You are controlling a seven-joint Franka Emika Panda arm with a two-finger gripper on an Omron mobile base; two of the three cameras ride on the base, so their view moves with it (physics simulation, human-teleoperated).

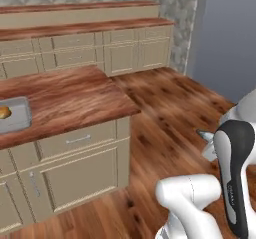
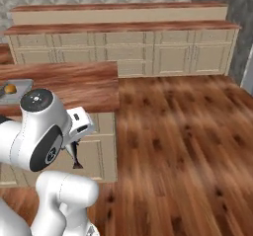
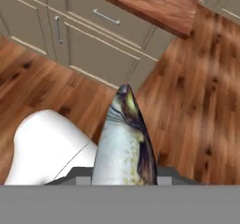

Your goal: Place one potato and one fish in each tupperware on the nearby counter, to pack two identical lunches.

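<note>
One fish (image 3: 124, 143), silvery-grey belly, dark mottled back, pointed snout outward, clamped in the hand (image 3: 123, 178).

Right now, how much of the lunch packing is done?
One tupperware on the counter already has a potato in it. I see no fish there yet. The gripper is holding a fish over the wooden floor, away from the counter. That fish has yet to go into a tray. I can't tell from here how the second tray is doing.
</note>
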